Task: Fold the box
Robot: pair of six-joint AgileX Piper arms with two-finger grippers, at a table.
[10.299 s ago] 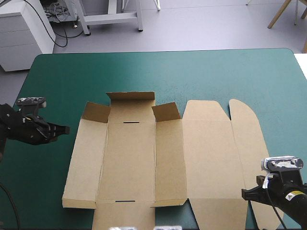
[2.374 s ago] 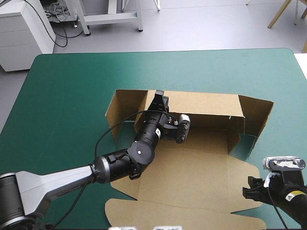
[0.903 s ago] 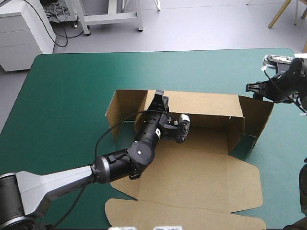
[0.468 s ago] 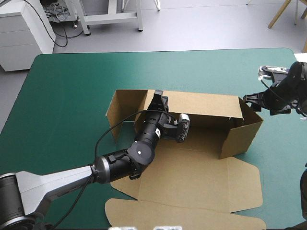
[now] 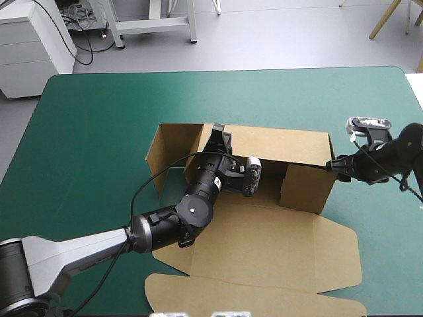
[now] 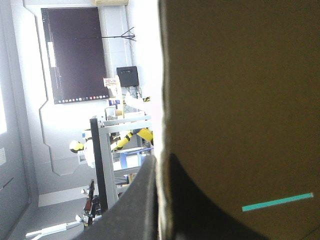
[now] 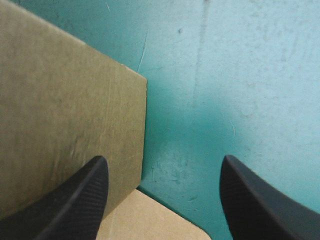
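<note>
The brown box lies mid-table with its far wall raised and its wide front panel flat. My left gripper is shut on the top edge of that far wall; in the left wrist view the black fingers pinch the brown board. My right gripper is open at the box's right end, beside the right end flap, which stands upright and is swung inward. In the right wrist view the flap sits against one finger of the right gripper, with teal-green cover ahead.
The left end flap stands upright and angled outward. The flat front panel with its rounded tabs reaches nearly to the table's near edge. The table's right edge runs close behind my right arm.
My right gripper came from the far right corner toward the box's right end, and the right end flap swung inward from splayed out to across the box. The left gripper kept its hold.
</note>
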